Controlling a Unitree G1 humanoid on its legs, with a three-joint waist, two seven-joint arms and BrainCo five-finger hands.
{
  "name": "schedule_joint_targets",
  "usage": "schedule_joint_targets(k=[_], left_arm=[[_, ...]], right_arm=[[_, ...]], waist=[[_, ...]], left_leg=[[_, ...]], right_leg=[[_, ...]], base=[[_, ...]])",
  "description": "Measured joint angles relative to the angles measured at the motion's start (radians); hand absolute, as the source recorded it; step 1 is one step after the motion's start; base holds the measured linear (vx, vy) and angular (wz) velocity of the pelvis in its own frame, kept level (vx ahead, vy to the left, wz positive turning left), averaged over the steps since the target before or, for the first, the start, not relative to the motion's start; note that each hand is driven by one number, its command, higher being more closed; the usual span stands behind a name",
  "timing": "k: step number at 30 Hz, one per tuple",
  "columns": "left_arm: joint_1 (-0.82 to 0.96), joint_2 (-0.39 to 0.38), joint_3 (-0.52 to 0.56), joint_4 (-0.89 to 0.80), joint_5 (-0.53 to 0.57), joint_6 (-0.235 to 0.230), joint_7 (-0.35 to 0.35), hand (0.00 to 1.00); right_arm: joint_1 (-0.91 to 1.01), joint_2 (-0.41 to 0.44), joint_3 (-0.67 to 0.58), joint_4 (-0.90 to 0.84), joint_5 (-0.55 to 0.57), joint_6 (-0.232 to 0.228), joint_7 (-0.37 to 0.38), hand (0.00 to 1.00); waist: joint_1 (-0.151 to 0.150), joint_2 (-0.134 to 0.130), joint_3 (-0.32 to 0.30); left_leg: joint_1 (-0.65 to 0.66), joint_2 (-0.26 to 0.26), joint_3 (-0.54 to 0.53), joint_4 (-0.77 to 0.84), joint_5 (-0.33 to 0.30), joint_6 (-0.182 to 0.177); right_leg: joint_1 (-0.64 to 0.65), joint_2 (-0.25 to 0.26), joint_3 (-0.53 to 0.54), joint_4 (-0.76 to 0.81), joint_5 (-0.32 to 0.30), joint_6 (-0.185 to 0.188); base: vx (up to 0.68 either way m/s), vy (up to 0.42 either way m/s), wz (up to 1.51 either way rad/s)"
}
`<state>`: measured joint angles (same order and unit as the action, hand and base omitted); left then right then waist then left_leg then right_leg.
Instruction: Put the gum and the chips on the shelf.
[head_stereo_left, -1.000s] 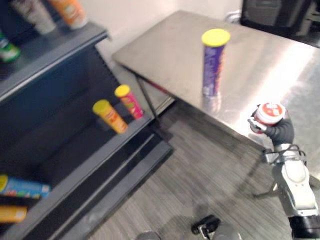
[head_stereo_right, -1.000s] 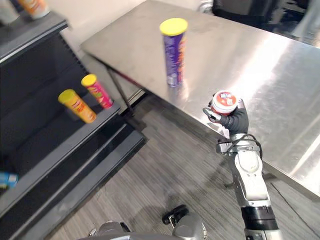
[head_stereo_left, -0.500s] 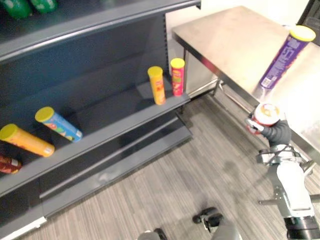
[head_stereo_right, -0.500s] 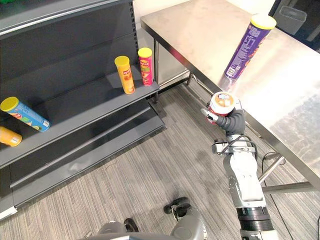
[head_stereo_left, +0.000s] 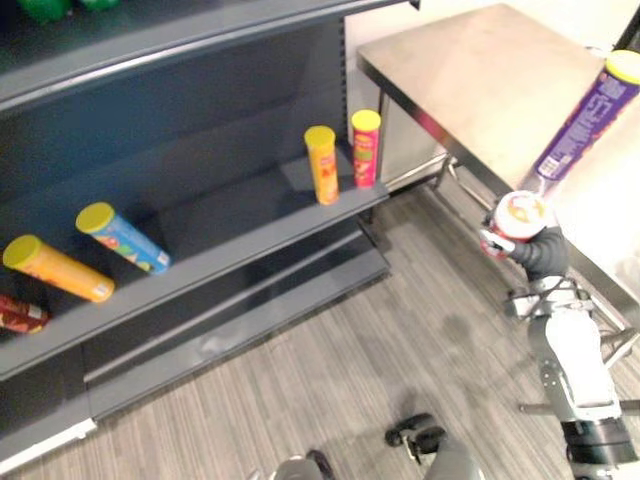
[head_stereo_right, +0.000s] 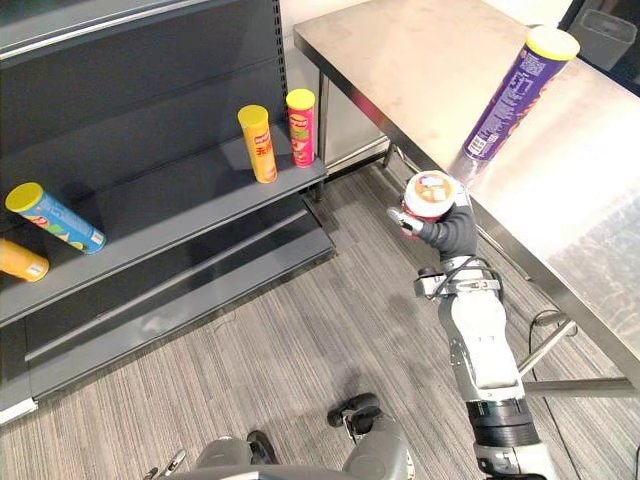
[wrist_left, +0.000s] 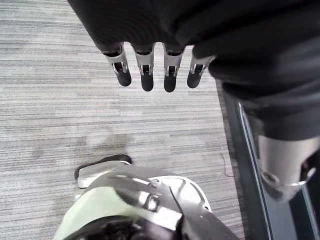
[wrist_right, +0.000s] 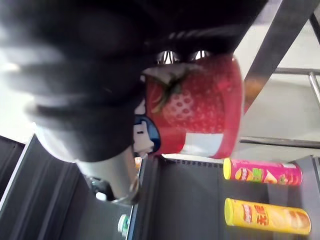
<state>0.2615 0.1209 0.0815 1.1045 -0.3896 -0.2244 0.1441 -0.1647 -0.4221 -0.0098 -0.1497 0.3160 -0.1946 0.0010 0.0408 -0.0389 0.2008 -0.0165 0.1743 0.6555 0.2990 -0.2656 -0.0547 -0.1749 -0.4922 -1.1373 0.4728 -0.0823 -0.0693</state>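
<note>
Shelf (head_stereo_right: 170, 215): you are carrying the red gum tub (head_stereo_right: 430, 192) here; next, I think, you are reaching across to a bare spot.
Purple chips can (head_stereo_right: 508, 95): standing on the steel table (head_stereo_right: 430, 60), waiting its turn.
Right hand (head_stereo_right: 450, 232): curling tight round the tub, holding it up near the table edge.
Left hand (wrist_left: 146, 75): hanging loose over the floor (wrist_left: 50, 100), holding nothing.

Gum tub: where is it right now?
Right eye view, robot's right side: the gum tub is gripped in the right hand, over the floor just off the steel table's edge, near the purple chips can.
</note>
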Motion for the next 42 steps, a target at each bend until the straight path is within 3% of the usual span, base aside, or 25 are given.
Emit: schedule_joint_targets(k=[4, 6, 7, 8, 9, 12, 14, 16, 17, 18, 21, 25, 32, 36, 42], left_arm=[[0.002, -0.001, 0.001, -0.002, -0.002, -0.006, 0.005, 0.00], [0.004, 0.000, 0.003, -0.009, -0.001, -0.005, 0.012, 0.00], [0.012, 0.003, -0.001, -0.034, 0.002, -0.006, 0.019, 0.00], [0.014, 0.009, -0.007, -0.047, 0.002, -0.005, 0.035, 0.00], [-0.004, 0.041, -0.016, -0.050, 0.002, 0.016, 0.062, 0.00], [-0.029, 0.073, -0.041, -0.039, -0.001, 0.073, 0.086, 0.00], [-0.027, 0.084, -0.048, -0.039, -0.001, 0.081, 0.084, 0.00], [-0.033, 0.087, -0.045, -0.039, -0.001, 0.079, 0.084, 0.00], [-0.034, 0.088, -0.039, -0.040, -0.001, 0.069, 0.080, 0.00], [-0.033, 0.072, -0.034, -0.037, -0.001, 0.059, 0.073, 0.00], [-0.020, 0.038, -0.033, -0.028, -0.001, 0.051, 0.052, 0.00], [-0.037, 0.029, -0.033, -0.032, -0.001, 0.023, 0.046, 0.00], [-0.041, 0.028, -0.009, -0.030, -0.002, 0.017, 0.046, 0.00], [-0.042, 0.028, -0.026, -0.032, -0.002, 0.016, 0.046, 0.00], [-0.042, 0.031, -0.080, -0.033, -0.001, 0.016, 0.043, 0.00]], right_arm=[[-0.005, 0.013, 0.047, 0.000, 0.000, 0.001, 0.036, 1.00], [-0.002, 0.038, 0.077, 0.000, 0.001, 0.001, 0.056, 1.00], [0.013, 0.058, 0.087, -0.001, 0.001, -0.002, 0.065, 1.00], [0.031, 0.076, 0.095, -0.004, 0.001, -0.006, 0.063, 1.00], [0.058, 0.094, 0.107, -0.013, 0.000, -0.007, 0.047, 1.00], [0.057, 0.107, 0.146, -0.015, 0.000, -0.009, 0.027, 1.00], [0.059, 0.115, 0.172, -0.015, 0.001, -0.016, 0.026, 1.00], [0.058, 0.116, 0.174, -0.016, 0.003, -0.034, 0.025, 1.00], [0.049, 0.116, 0.174, -0.016, 0.009, -0.043, 0.025, 1.00], [0.041, 0.115, 0.174, -0.016, 0.018, -0.053, 0.028, 1.00], [0.038, 0.111, 0.172, -0.016, 0.046, -0.065, 0.031, 1.00], [0.030, 0.104, 0.163, -0.015, 0.047, -0.081, 0.029, 1.00], [0.053, 0.109, 0.162, 0.005, 0.044, -0.081, 0.030, 1.00], [0.078, 0.112, 0.133, 0.005, 0.036, -0.100, -0.006, 1.00], [0.124, 0.126, 0.074, 0.005, 0.036, -0.106, -0.047, 1.00]], waist=[[0.023, -0.003, 0.004], [0.026, 0.002, 0.007], [0.020, 0.015, 0.014], [0.013, 0.012, 0.012], [0.005, 0.002, 0.012], [0.006, -0.004, 0.017], [0.003, -0.004, 0.020], [-0.001, -0.003, 0.020], [0.001, -0.001, 0.021], [0.002, 0.004, 0.026], [-0.006, 0.014, 0.044], [-0.015, 0.021, 0.049], [-0.022, 0.020, 0.058], [-0.039, 0.019, 0.059], [-0.044, 0.018, 0.059]], left_leg=[[-0.003, 0.025, -0.038, 0.089, -0.053, 0.016], [-0.024, 0.031, -0.094, 0.119, -0.072, 0.029], [-0.043, 0.033, -0.166, 0.140, -0.079, 0.042], [-0.072, 0.036, -0.234, 0.158, -0.083, 0.051], [-0.126, 0.022, -0.334, 0.174, -0.076, 0.065], [-0.175, -0.046, -0.470, 0.191, -0.063, 0.066], [-0.177, -0.077, -0.536, 0.191, -0.057, 0.050], [-0.191, -0.084, -0.590, 0.191, -0.047, 0.030], [-0.206, -0.081, -0.616, 0.173, -0.030, 0.000], [-0.206, -0.071, -0.629, 0.137, -0.007, -0.029], [-0.149, -0.041, -0.641, 0.046, 0.045, -0.064], [-0.135, -0.022, -0.650, -0.031, 0.098, -0.071], [-0.118, -0.026, -0.640, -0.149, 0.165, -0.056], [-0.097, -0.027, -0.630, -0.218, 0.215, -0.061], [-0.065, -0.030, -0.610, -0.217, 0.224, -0.069]], right_leg=[[0.029, -0.027, 0.030, 0.051, 0.030, -0.002], [-0.007, -0.039, 0.182, 0.119, 0.106, -0.057], [-0.072, 0.001, 0.420, 0.135, 0.139, -0.069], [-0.091, 0.074, 0.610, 0.091, 0.115, -0.017], [-0.084, 0.178, 0.821, -0.011, 0.048, 0.085], [-0.091, 0.251, 1.009, -0.098, 0.034, 0.139], [-0.097, 0.273, 1.085, -0.098, 0.026, 0.155], [-0.078, 0.274, 1.090, -0.090, 0.000, 0.196], [-0.078, 0.275, 1.060, -0.095, -0.011, 0.207], [-0.078, 0.286, 1.044, -0.108, -0.011, 0.205], [-0.040, 0.311, 1.007, -0.122, -0.021, 0.189], [-0.033, 0.325, 0.966, -0.127, -0.040, 0.159], [-0.031, 0.323, 0.956, -0.176, -0.044, 0.157], [-0.033, 0.322, 0.955, -0.192, -0.038, 0.165], [-0.031, 0.317, 0.970, -0.161, -0.040, 0.163]], base=[[-0.02, 0.079, 0.19], [-0.06, 0.141, 0.65], [-0.07, 0.115, 1.27], [-0.02, 0.059, 2.13], [0.03, -0.010, 1.98], [0.06, -0.052, 1.67], [0.10, -0.107, 1.30], [0.13, -0.166, 1.00], [0.12, -0.202, 0.57], [0.10, -0.210, 0.39], [0.08, -0.247, 0.19], [-0.02, -0.153, 0.23], [-0.11, -0.058, 0.07], [-0.05, -0.015, 0.05], [0.05, 0.001, -0.07]])
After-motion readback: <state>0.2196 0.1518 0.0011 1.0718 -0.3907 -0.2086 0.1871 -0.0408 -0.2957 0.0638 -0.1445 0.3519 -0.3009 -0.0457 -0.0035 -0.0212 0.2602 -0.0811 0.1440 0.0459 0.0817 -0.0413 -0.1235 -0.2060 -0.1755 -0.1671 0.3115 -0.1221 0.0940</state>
